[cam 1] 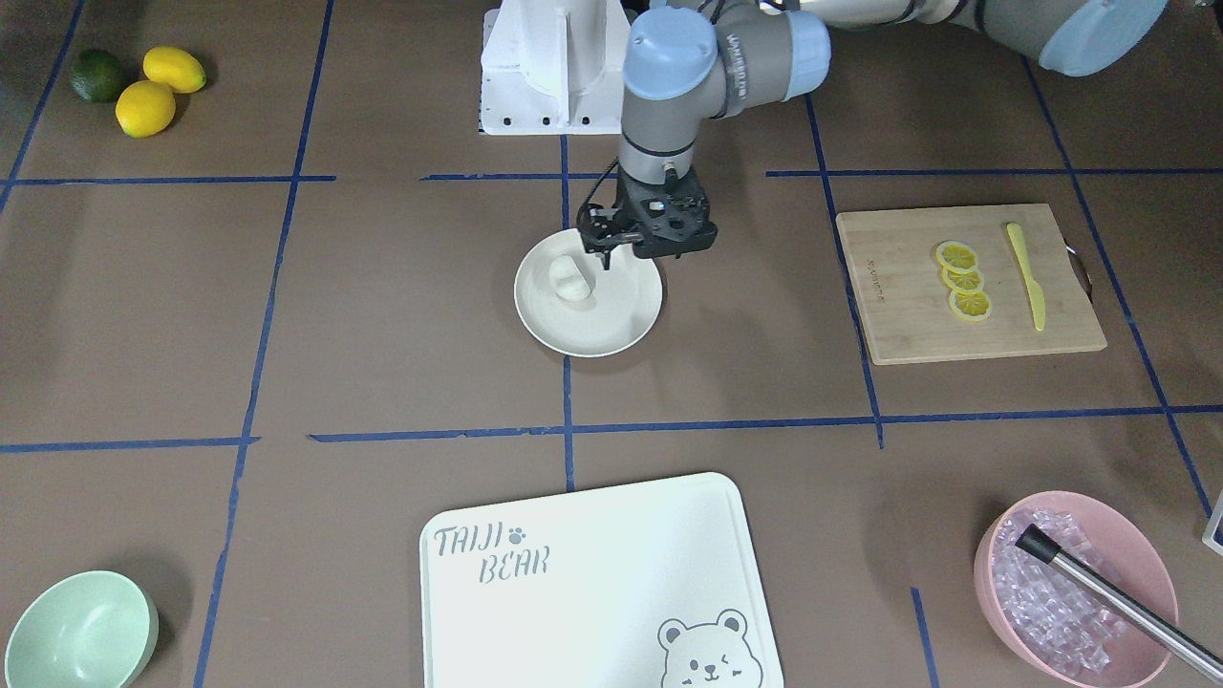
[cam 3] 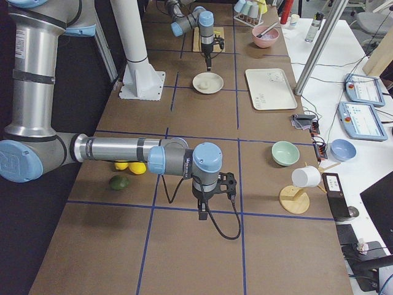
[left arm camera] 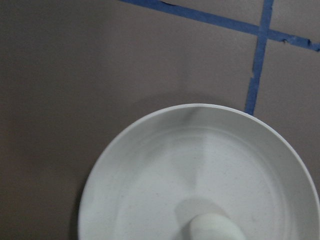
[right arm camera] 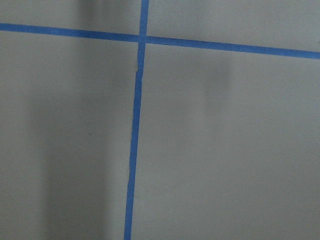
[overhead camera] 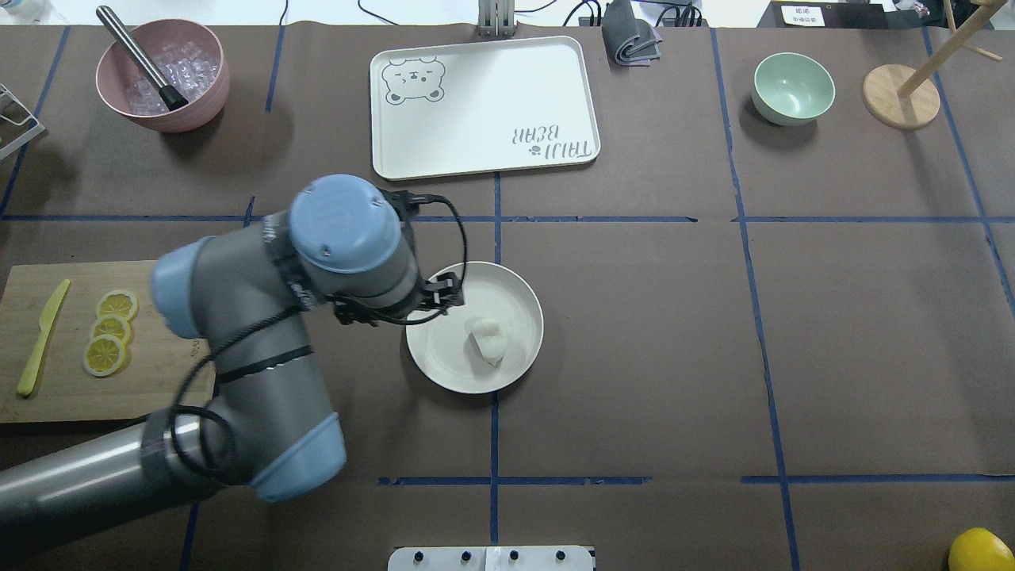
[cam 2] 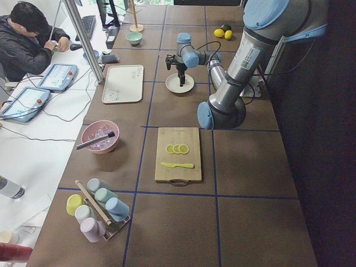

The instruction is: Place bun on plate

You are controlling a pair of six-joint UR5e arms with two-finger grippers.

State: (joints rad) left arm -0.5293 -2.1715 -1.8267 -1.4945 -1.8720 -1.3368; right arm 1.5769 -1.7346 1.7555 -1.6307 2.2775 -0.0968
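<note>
The white bun [cam 1: 571,279] lies on the cream plate [cam 1: 616,330] near the table's middle, a little off the plate's centre, with nothing touching it. In the overhead view the bun [overhead camera: 489,339] is on the right half of the plate [overhead camera: 444,373]. My left gripper [cam 1: 602,250] hangs above the plate's robot-side rim, apart from the bun; it looks open and holds nothing. The left wrist view looks down on the plate [left arm camera: 125,165], with the bun [left arm camera: 215,227] at the bottom edge. My right gripper [cam 3: 202,215] shows only in the exterior right view, low over bare table; it is open.
A wooden board [overhead camera: 158,381] with lemon slices [overhead camera: 111,329] and a yellow knife [overhead camera: 44,337] lies under my left arm. A bear tray [overhead camera: 484,103], a pink bowl [overhead camera: 162,75] of ice and a mint-green bowl [overhead camera: 793,87] stand along the far side. Lemons [cam 1: 158,91] lie near the base.
</note>
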